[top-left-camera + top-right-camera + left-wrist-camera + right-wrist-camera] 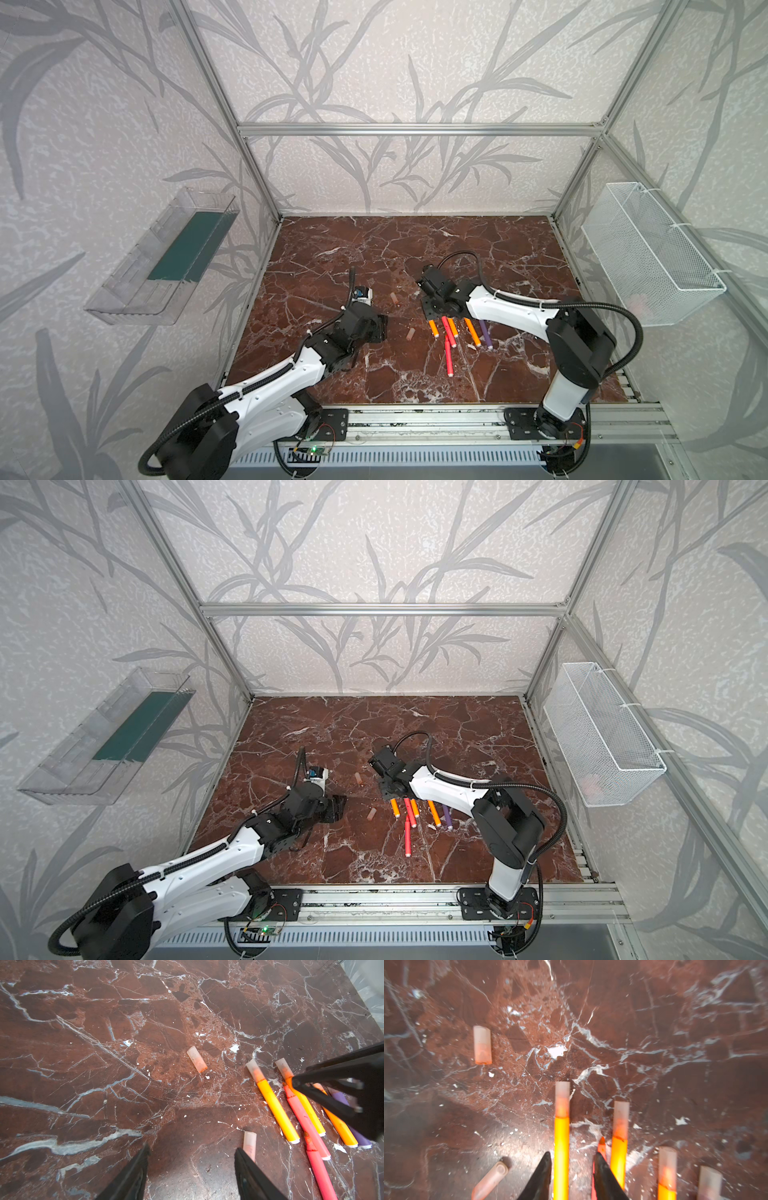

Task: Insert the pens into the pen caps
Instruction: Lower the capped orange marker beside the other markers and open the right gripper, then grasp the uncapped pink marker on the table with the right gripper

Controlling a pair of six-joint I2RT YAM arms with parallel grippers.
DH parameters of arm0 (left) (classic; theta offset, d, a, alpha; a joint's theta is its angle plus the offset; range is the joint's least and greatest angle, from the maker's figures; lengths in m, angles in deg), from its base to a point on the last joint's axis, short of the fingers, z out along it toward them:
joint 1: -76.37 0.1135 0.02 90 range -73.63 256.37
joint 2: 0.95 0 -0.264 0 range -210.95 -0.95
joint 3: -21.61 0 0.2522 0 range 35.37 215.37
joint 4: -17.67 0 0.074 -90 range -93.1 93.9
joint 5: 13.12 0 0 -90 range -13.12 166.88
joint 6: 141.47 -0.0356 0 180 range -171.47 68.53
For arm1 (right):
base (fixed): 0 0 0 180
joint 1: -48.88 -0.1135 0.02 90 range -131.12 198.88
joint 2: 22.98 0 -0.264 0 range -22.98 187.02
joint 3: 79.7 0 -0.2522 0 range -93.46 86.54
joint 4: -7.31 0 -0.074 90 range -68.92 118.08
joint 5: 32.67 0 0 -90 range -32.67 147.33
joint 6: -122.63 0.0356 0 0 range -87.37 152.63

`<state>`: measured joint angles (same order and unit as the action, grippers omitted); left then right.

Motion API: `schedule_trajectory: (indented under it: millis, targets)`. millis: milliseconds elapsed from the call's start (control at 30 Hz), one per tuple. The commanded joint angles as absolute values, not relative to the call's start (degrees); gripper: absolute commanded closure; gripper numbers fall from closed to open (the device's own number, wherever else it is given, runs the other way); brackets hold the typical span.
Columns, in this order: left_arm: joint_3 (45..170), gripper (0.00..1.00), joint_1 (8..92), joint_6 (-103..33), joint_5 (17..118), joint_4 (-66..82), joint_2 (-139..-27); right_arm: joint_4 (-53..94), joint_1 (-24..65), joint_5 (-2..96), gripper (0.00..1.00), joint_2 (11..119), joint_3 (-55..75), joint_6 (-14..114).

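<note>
Right claw (573,1154), jaws slack around a capped orange pen (561,1147), apparently parks it beside other pens (301,1113); left claw (191,1147) gapes empty.

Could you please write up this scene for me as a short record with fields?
Surface: marble-patterned table
Capped: three orange pens
Uncapped: two red-pink pens
Unused: two loose caps, lying apart from the pens
Left pincer: open, empty, close to one loose cap
Right pincer: open, astride a capped orange pen lying on the table
</note>
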<state>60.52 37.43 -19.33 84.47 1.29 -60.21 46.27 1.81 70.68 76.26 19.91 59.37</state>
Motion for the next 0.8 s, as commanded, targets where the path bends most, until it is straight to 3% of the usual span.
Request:
schedule_trajectory:
  millis: [0,767]
  targets:
    - [62.22,0.33,37.7,-18.57,84.35,0.08,-58.47,48.08,2.02,72.63,0.65,72.94,22.1,59.62]
    - [60.61,0.29,37.66,-18.34,85.32,-2.37,-50.91,47.84,2.03,73.77,0.69,80.29,26.42,62.5]
